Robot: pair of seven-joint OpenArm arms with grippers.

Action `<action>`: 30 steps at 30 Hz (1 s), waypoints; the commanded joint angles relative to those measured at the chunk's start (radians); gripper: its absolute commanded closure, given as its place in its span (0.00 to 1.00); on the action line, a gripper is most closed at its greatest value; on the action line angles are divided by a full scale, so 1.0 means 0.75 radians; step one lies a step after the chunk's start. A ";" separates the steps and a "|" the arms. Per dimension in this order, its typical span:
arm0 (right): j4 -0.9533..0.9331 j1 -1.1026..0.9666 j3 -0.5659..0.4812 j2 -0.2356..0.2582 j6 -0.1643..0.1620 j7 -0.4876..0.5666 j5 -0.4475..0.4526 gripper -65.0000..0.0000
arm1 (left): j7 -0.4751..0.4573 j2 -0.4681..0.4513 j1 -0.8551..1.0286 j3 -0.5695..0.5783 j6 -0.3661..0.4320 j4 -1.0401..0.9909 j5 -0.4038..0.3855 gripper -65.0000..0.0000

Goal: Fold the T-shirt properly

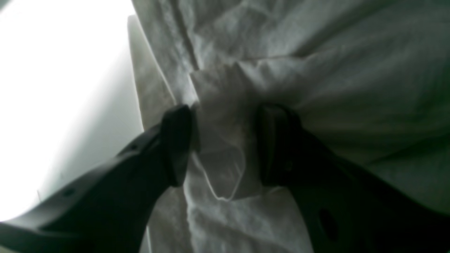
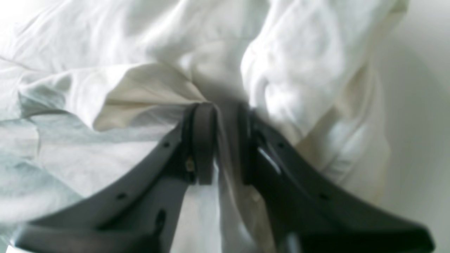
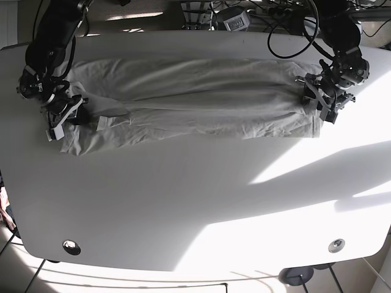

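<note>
The white T-shirt (image 3: 195, 107) lies stretched into a long band across the far part of the table. My left gripper (image 3: 313, 97) is at the band's right end and my right gripper (image 3: 72, 110) at its left end. In the left wrist view, a bunched fold of T-shirt (image 1: 225, 133) sits between the two dark fingers of the left gripper (image 1: 221, 144). In the right wrist view, the right gripper (image 2: 225, 144) pinches a narrow pleat of T-shirt (image 2: 316, 70) between fingers (image 2: 204, 140) set close together.
The white table (image 3: 201, 201) spreads wide in front of the shirt, with bright sun patches at the right. Cables and equipment (image 3: 238, 15) sit beyond the far edge. Two round fittings (image 3: 71, 246) mark the near corners.
</note>
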 commanded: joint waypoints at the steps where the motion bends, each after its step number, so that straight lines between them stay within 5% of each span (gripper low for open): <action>1: 0.003 0.015 -0.037 0.009 -0.026 -0.035 -0.047 0.81 | 0.081 -0.006 0.018 -0.017 0.003 0.037 0.043 0.58; 2: 0.003 0.023 -0.047 0.006 -0.026 -0.041 -0.047 0.81 | 0.083 -0.002 0.020 -0.043 0.003 0.080 0.035 0.58; 6: 0.115 0.023 -0.041 -0.026 -0.026 -0.109 -0.045 0.82 | 0.105 0.090 0.055 -0.295 0.003 0.305 -0.262 0.57; 10: 0.181 -0.005 -0.031 -0.051 -0.026 -0.142 -0.045 0.82 | 0.328 0.065 0.053 -0.397 0.003 0.356 -0.542 0.57; 13: 0.181 -0.012 -0.031 -0.059 -0.026 -0.142 -0.045 0.82 | 0.429 0.057 0.049 -0.461 0.004 0.350 -0.665 0.37; 16: 0.179 -0.016 -0.031 -0.061 -0.026 -0.142 -0.045 0.82 | 0.429 0.063 0.049 -0.491 0.006 0.350 -0.712 0.21; 25: 0.175 -0.016 -0.029 -0.061 -0.026 -0.142 -0.045 0.82 | 0.431 0.051 -0.068 -0.514 0.006 -0.034 -0.714 0.21; 30: 0.175 -0.016 -0.029 -0.061 -0.026 -0.142 -0.045 0.82 | 0.431 0.051 -0.084 -0.401 0.006 -0.094 -0.708 0.21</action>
